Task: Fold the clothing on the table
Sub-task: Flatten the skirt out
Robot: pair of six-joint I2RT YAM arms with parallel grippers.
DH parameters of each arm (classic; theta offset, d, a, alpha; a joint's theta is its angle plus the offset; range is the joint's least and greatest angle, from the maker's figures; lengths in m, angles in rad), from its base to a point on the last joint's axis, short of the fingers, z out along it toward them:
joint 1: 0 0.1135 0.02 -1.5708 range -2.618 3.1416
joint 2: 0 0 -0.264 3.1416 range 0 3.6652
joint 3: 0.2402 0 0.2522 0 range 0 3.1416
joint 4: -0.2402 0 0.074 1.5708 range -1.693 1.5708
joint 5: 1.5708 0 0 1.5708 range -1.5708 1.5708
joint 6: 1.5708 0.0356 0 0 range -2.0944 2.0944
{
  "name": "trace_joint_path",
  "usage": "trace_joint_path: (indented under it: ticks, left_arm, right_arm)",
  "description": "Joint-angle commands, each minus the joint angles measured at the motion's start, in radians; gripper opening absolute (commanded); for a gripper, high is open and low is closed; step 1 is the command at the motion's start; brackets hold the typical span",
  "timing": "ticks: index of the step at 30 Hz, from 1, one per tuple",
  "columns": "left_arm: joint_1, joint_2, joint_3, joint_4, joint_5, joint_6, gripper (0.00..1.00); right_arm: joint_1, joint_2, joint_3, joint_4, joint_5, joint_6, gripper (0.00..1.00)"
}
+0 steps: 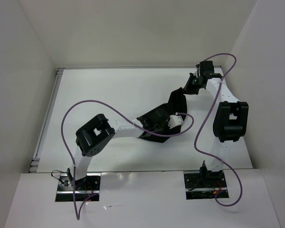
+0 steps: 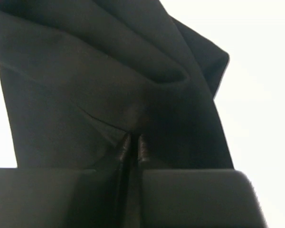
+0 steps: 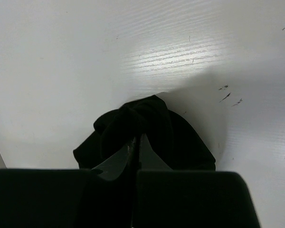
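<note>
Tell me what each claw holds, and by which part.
Both hold the clothing. The right claw pinches a bunched far end of it; the left claw pinches a fold toward its near end.

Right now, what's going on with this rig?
Both arms have hold of the clothing on the table. The left gripper is pinched on a fold of the black fabric near the middle of the table. The right gripper is shut on a bunched end farther back on the right. The garment runs between them, crumpled rather than flat, so no neat fold is made yet.
</note>
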Motion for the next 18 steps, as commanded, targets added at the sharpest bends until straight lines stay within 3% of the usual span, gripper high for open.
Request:
trace_joint_path:
  ticks: [1, 2, 10, 16, 18]
  left_arm:
    - [-0.001, 0.023, 0.022, 0.068, -0.061, -0.030, 0.07]
    - [-0.001, 0.023, 0.041, 0.044, -0.075, -0.030, 0.00]
    - [-0.001, -0.153, 0.191, -0.154, -0.077, -0.090, 0.00]
    - [0.081, -0.337, 0.142, -0.144, -0.038, -0.228, 0.00]
    - [0.103, -0.377, 0.063, -0.103, -0.102, -0.254, 0.00]
  right_arm:
    - [0.008, -0.061, 0.000, 0.032, -0.030, -0.012, 0.00]
    - [0.008, -0.061, 0.000, 0.032, -0.030, -0.012, 0.00]
    - [0.008, -0.088, 0.009, 0.023, -0.009, -0.021, 0.00]
    - [-0.022, -0.130, 0.027, 0.003, 0.000, -0.012, 0.00]
    - [-0.022, -0.150, 0.027, 0.003, 0.000, -0.012, 0.00]
